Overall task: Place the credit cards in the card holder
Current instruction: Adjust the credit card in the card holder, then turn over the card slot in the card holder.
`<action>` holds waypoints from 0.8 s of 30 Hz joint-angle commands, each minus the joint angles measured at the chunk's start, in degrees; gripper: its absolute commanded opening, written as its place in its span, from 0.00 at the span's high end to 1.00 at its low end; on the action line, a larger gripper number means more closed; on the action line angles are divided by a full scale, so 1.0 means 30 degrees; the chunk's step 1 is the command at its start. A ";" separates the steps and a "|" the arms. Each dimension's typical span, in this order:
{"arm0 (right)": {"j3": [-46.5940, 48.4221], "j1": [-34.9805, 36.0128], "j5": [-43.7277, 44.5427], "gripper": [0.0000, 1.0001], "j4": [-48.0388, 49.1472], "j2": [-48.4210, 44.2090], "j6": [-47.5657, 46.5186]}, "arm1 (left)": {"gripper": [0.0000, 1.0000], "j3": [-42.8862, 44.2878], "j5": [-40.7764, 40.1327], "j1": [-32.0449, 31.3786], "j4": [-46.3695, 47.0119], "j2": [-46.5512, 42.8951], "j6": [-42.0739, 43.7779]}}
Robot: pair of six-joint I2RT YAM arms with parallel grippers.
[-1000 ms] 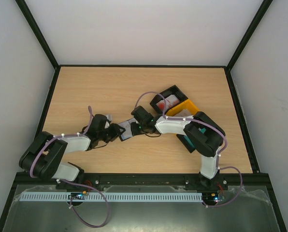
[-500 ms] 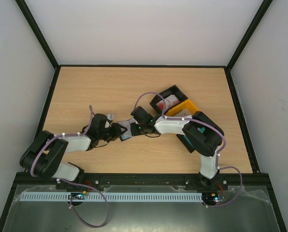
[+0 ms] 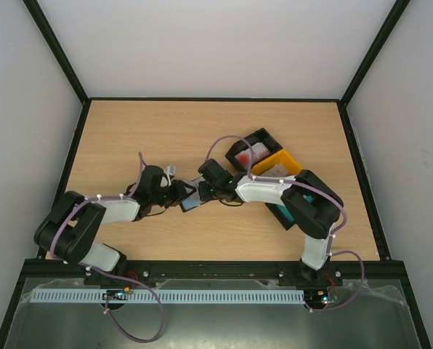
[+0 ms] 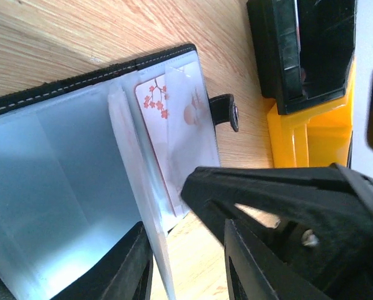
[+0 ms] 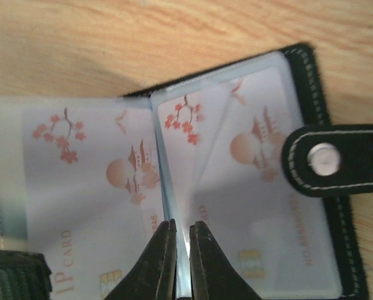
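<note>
top external | left arm point(image 3: 115, 209) edged forward (slightly) | card holder point(image 3: 190, 202) open

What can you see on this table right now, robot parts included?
table: one, light wood, under everything.
card holder: one, black with pale blue sleeves, open, mid-table.
black bin: one, behind-right of the holder.
yellow bin: one, against the black bin's near-right side.
credit cards: two seen, red-and-white, in the holder's sleeves; more in the black bin.
teal item: one, partly hidden under the right arm.
left fingers: black, either side of an upright sleeve; grip unclear.
right fingers: black, nearly closed on a sleeve's edge.
</note>
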 commanded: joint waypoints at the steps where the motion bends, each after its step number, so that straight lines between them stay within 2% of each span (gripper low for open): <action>1: -0.0267 -0.0075 0.1983 0.92 -0.0087 -0.1019 0.0474 | 0.66 0.0473 0.0493 -0.0071 0.0465 0.0441 0.0314; 11: -0.1093 -0.0669 0.5663 0.91 -0.0718 -0.4274 0.1365 | 0.61 0.2144 0.0783 -0.0656 0.0556 0.1664 0.0280; 14: -0.1199 -0.1289 0.6579 0.87 -0.1822 -0.5696 0.0768 | 0.58 0.2964 0.0823 -0.0917 0.0533 0.2553 0.0324; 19: -0.1097 -0.2721 0.6828 0.76 -0.4101 -0.7785 -0.0902 | 0.47 0.4641 0.0797 -0.1404 0.0363 0.4457 0.0792; 24: -0.1286 -0.4631 0.5676 0.65 -0.5757 -0.9281 -0.1872 | 0.36 0.6669 -0.1136 -0.2245 -0.2684 0.5153 0.3133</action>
